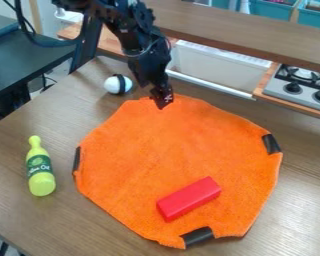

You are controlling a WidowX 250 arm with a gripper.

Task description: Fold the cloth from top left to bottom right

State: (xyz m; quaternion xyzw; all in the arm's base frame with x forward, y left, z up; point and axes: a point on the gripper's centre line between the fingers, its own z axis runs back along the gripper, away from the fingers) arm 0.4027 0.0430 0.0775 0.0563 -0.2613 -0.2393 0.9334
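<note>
Presumably the grasping step is in hand: the orange cloth (149, 150) is lying spread on the desk (49, 220), the arm (148, 56) hanging at its top edge, open or closed I cannot tell. Next, it's needing a secure pinch before folding toward bottom right, over the red block (189, 199).

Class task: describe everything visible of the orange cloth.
The orange cloth lies spread mostly flat on the brown table, roughly rounded, its edges uneven, its surface fuzzy like towelling. Black strips show at its left, right and near edges. A red block rests on its near part, and the gripper hangs at its far edge; whether they touch is unclear.
</note>
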